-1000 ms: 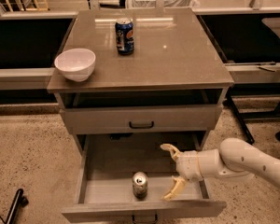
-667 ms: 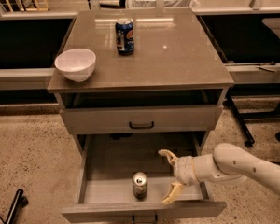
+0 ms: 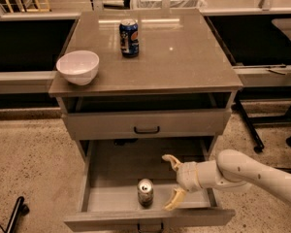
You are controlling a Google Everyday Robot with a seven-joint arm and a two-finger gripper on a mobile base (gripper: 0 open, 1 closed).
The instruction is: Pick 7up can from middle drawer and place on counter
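Reaching stage. Holds gripper (image 3: 173,181), fingers spread apart, inside middle drawer (image 3: 114,169) just right of upright 7up can (image 3: 145,192). Next: slide left around can, clamp, raise to counter (image 3: 184,57).

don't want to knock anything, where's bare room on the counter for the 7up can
The counter is bare across its right half, from the dark blue can to the right edge, and along the front right of the white bowl. The left front corner is crowded. The open gripper sits in the middle drawer beside the 7up can.
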